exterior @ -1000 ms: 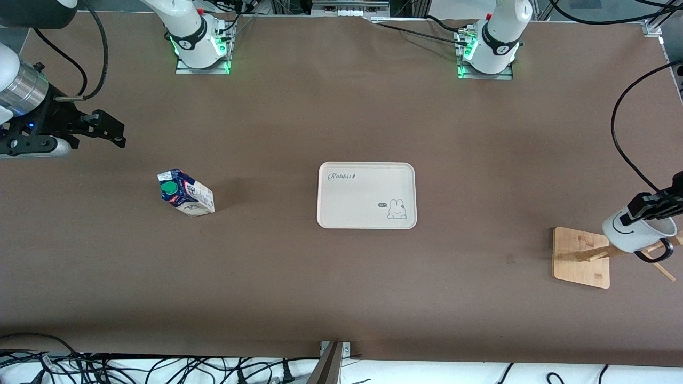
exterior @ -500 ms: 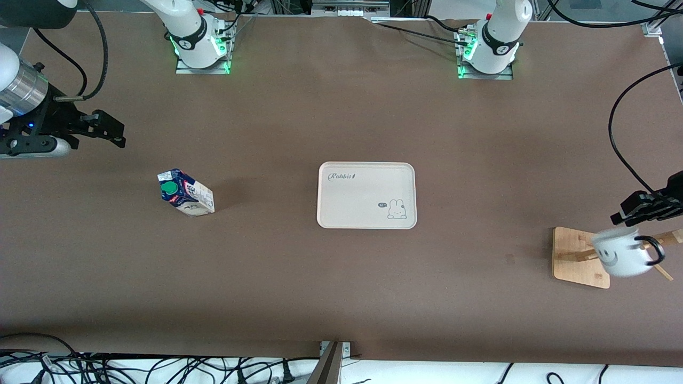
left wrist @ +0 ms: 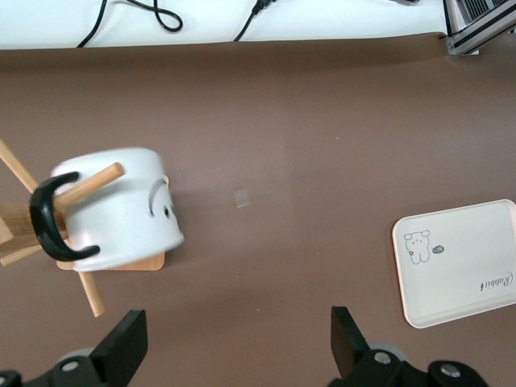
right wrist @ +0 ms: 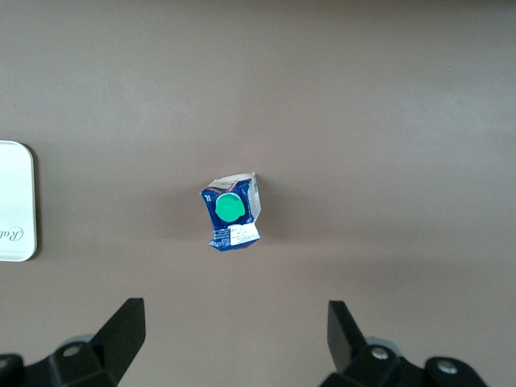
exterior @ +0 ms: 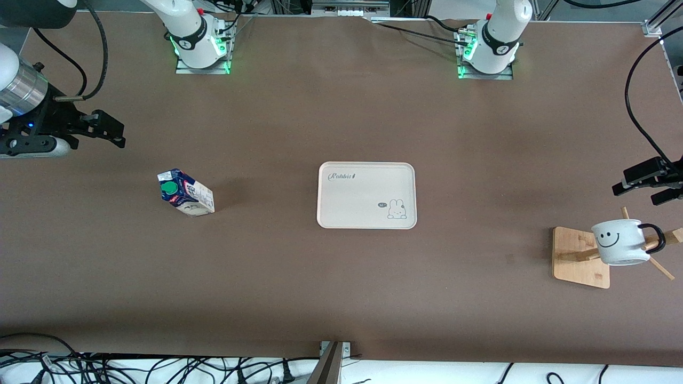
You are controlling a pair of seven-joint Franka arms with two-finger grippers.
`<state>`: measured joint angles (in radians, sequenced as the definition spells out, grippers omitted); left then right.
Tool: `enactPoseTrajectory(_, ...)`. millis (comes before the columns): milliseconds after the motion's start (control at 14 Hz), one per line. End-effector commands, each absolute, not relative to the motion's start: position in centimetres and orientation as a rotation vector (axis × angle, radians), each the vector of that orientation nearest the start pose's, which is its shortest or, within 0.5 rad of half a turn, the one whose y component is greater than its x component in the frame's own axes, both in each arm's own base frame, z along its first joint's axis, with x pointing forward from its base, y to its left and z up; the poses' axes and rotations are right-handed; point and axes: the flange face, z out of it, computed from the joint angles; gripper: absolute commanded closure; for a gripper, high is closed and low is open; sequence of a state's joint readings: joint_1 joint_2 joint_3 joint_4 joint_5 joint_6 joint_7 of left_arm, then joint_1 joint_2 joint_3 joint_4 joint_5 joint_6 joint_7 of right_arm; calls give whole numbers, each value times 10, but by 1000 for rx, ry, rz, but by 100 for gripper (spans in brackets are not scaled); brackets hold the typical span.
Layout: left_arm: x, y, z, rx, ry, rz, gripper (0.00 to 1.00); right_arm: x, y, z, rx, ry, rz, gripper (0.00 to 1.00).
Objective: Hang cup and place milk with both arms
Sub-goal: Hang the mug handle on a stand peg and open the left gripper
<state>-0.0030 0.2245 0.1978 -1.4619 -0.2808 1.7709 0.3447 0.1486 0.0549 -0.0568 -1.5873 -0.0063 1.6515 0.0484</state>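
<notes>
A: Black, the right arm's two-finger hand (exterior: 109, 132) waits spread apart, empty; the dark blue and white milk carton (exterior: 185, 193) stands untouched on the brown tabletop (exterior: 267, 277), the cream rectangular tray (exterior: 366, 195) bare.

B: The white smiley ceramic cup (exterior: 619, 242) hangs on the wooden peg rack (exterior: 581, 257); the left hand (exterior: 648, 184) hovers apart, empty. Milk remains.

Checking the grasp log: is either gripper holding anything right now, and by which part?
Nothing is held. Left gripper and right gripper are open; the mug hangs by its handle on the rack's peg.

- Big brown table (exterior: 299, 277) fills basically everything, matte top, evenly lit.
- White floor strip with tangled black cables (exterior: 106, 368) along the camera-side edge.
</notes>
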Motion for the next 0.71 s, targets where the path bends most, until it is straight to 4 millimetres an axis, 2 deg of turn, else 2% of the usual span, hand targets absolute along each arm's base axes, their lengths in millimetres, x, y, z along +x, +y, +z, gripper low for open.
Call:
enactPoseTrajectory(0, 607, 47, 583, -3279, 105, -181, 0, 576, 52, 600, -3153, -50, -38, 0)
enactPoseTrajectory(143, 590, 38, 584, -3278, 79, -110, 0, 576, 53, 600, -3153, -52, -40, 0)
enactPoseTrajectory(429, 566, 35, 569, -3301, 105, 44, 0, 576, 53, 600, -3153, -52, -40, 0)
enactPoseTrajectory(500, 563, 26, 568, -3289, 146, 111, 0, 577, 53, 601, -3152, -52, -45, 0)
enactPoseTrajectory(643, 569, -17, 584, -3109, 308, 134, 0, 578, 53, 600, -3153, -53, -64, 0)
